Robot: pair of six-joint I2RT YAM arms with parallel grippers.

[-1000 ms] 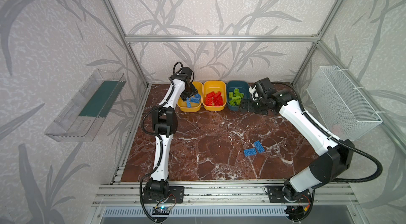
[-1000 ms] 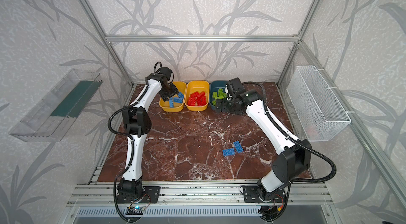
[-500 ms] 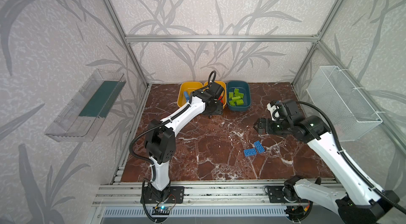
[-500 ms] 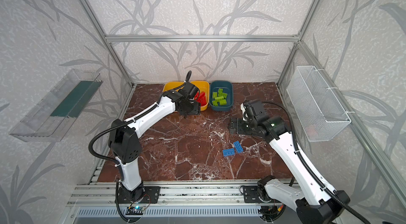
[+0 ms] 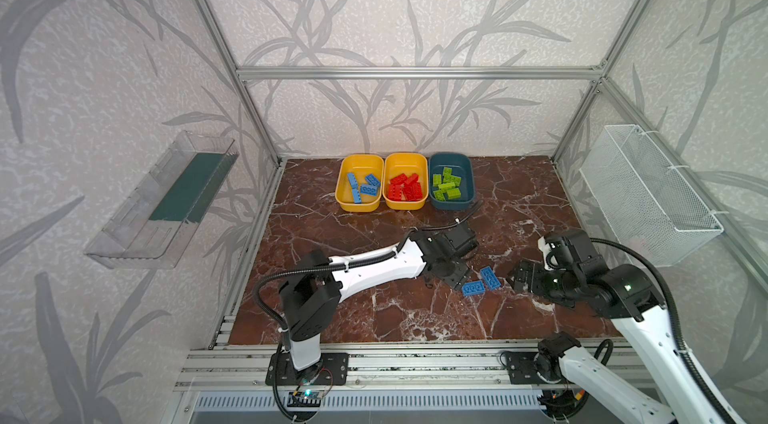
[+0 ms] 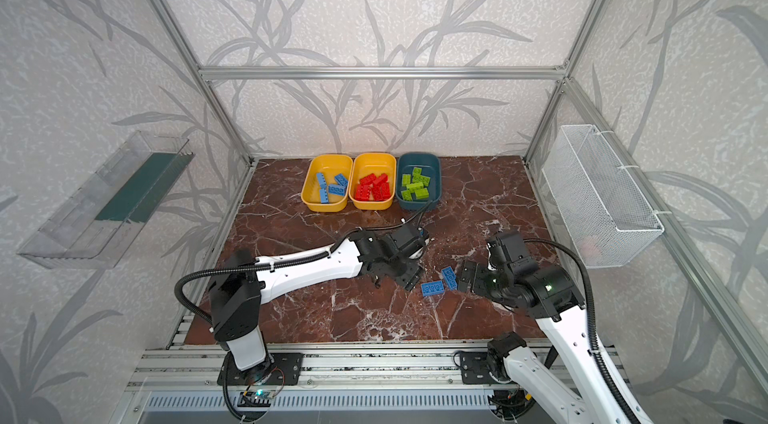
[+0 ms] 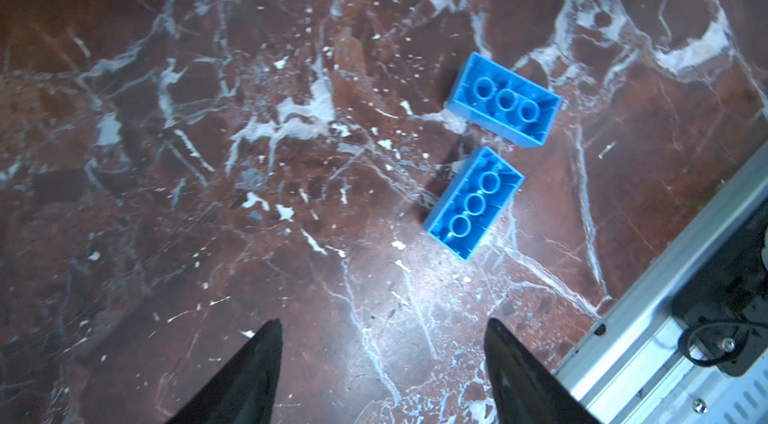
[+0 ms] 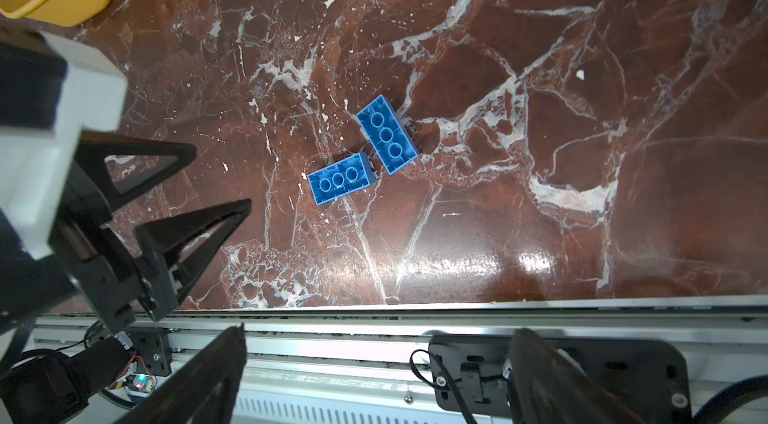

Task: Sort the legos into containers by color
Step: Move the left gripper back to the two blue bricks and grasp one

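Two blue legos (image 5: 473, 289) (image 5: 490, 277) lie hollow side up on the marble, close together; the wrist views show them too (image 7: 473, 203) (image 8: 387, 134). My left gripper (image 5: 457, 278) (image 7: 382, 322) hovers just left of them, open and empty. My right gripper (image 5: 519, 276) (image 8: 378, 330) is just right of them, open wide and empty. The containers stand in a row at the back. A yellow tub (image 5: 358, 206) holds blue legos, a second yellow tub (image 5: 405, 204) red ones, and the teal tub (image 5: 452, 204) green ones.
A clear plastic tray (image 5: 162, 201) hangs on the left wall and a white wire mesh basket (image 5: 648, 197) on the right wall. An aluminium rail (image 5: 415, 355) with both arm bases runs along the table's front edge.
The left arm has swung from the yellow tub with blue legos forward to the two loose blue legos. The right arm has pulled back from the teal tub to their right side.
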